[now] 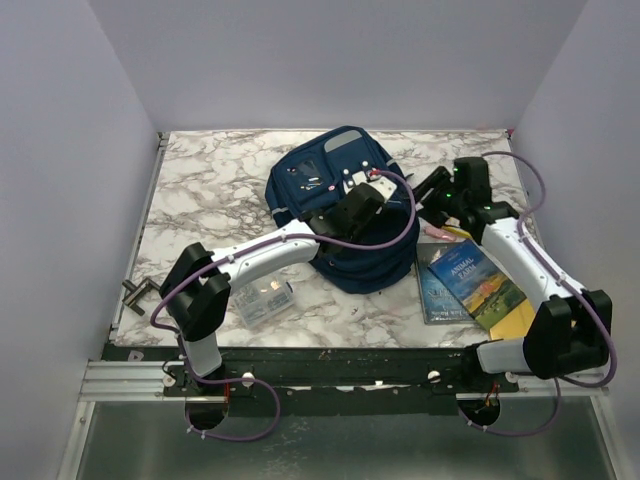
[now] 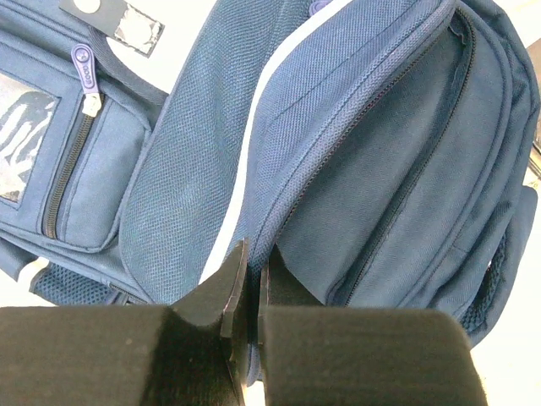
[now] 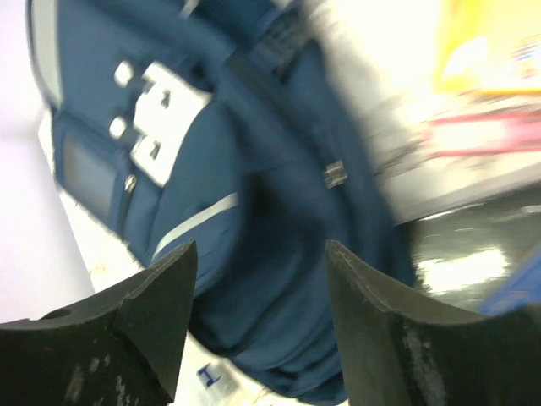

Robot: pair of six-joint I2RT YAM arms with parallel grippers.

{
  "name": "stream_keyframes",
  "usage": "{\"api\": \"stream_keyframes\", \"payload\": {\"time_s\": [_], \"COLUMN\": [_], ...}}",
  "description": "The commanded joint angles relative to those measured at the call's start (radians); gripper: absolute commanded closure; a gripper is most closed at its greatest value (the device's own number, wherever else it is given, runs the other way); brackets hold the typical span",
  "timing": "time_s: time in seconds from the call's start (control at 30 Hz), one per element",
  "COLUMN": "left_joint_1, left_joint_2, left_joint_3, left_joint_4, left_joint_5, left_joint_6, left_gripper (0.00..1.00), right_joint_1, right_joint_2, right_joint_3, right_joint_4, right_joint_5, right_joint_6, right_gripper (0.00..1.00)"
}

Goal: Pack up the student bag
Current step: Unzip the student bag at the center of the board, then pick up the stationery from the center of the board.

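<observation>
The left gripper [image 2: 252, 266] is pressed together at the bag [image 2: 380, 169] seam, lower centre. The right gripper [image 3: 258, 254] is spread, holding nothing.

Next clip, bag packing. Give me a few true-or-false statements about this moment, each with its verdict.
1. The left gripper is shut, with its tips at the bag. True.
2. The right gripper holds a book. False: it is open and empty, and the books lie on the table.
3. In the top view, the books lie to the right of the bag. True.
4. The clear box sits inside the bag. False: it lies on the table, beside the left arm.
</observation>
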Motion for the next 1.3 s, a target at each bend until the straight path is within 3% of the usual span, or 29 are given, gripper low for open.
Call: {"api": "stream_keyframes", "payload": {"time_s": [0.0, 0.13, 0.27, 0.37, 0.63, 0.9, 0.93, 1.0, 1.13, 1.27], "left_joint_1": [0.008, 0.008, 0.008, 0.009, 0.012, 0.021, 0.023, 0.025, 0.031, 0.048], "left_joint_2": [-0.002, -0.005, -0.001, 0.000, 0.001, 0.012, 0.008, 0.000, -0.029, -0.061], "left_joint_3": [0.054, 0.058, 0.068, 0.080, 0.091, 0.092, 0.088, 0.082, 0.058, 0.044], "left_joint_4": [-0.032, -0.042, -0.052, -0.066, -0.079, -0.083, -0.082, -0.078, -0.053, -0.011], "left_joint_5": [0.050, 0.073, 0.094, 0.128, 0.153, 0.209, 0.221, 0.250, 0.318, 0.462], "left_joint_6": [-0.047, -0.061, -0.069, -0.076, -0.091, -0.106, -0.109, -0.113, -0.117, -0.135], "left_gripper": [1.00, 1.00, 1.00, 1.00, 1.00, 1.00, 0.96, 0.78, 0.60, 0.40], "right_joint_1": [-0.223, -0.458, -0.590, -0.592, -0.608, -0.628, -0.628, -0.628, -0.628, -0.629], "right_joint_2": [-0.102, -0.099, 0.006, 0.063, 0.129, 0.193, 0.199, 0.211, 0.261, 0.347], "right_joint_3": [-0.100, -0.176, -0.177, -0.162, -0.138, -0.149, -0.142, -0.125, -0.099, -0.062], "right_joint_4": [-0.019, 0.045, 0.093, 0.124, 0.110, 0.155, 0.154, 0.151, 0.174, 0.232], "right_joint_5": [-0.078, -0.222, -0.363, -0.325, -0.037, 0.063, 0.086, 0.110, 0.109, -0.041], "right_joint_6": [-0.213, -0.231, -0.230, -0.212, -0.245, -0.293, -0.302, -0.333, -0.359, -0.372], "right_gripper": [0.32, 0.28, 0.28, 0.28, 0.23, 0.19, 0.19, 0.19, 0.20, 0.21]}}
